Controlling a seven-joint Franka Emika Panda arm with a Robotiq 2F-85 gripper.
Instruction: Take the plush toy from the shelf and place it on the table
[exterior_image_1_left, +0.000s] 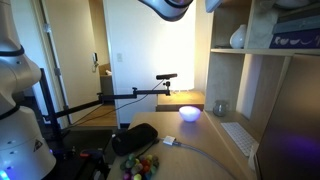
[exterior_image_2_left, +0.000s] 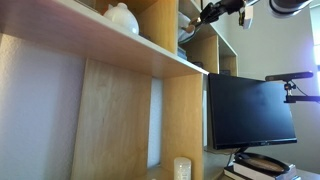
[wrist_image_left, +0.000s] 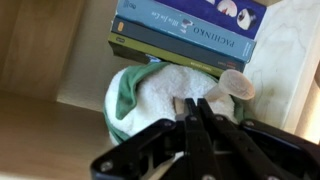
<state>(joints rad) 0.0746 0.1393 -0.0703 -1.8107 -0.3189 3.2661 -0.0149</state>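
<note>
In the wrist view the plush toy (wrist_image_left: 160, 95), whitish with green patches, lies in a compartment of the pale-wood shelf (wrist_image_left: 40, 60) on top of a stack of books (wrist_image_left: 190, 35). My gripper (wrist_image_left: 195, 106) has its fingers pressed together, with the tips dug into the toy's white fabric. In the second exterior view the gripper (exterior_image_1_left: 166, 6) (exterior_image_2_left: 212, 12) is high up beside the shelf (exterior_image_1_left: 265, 85) (exterior_image_2_left: 120, 100); the toy is partly visible there. The tan table (exterior_image_1_left: 205, 143) lies below.
A white vase (exterior_image_1_left: 238, 38) (exterior_image_2_left: 122, 17) stands on a shelf board. On the table are a glowing bowl (exterior_image_1_left: 189, 113), a black pouch (exterior_image_1_left: 135, 138), a keyboard (exterior_image_1_left: 238, 136) and a cluster of coloured balls. A monitor (exterior_image_2_left: 250, 110) stands by the shelf.
</note>
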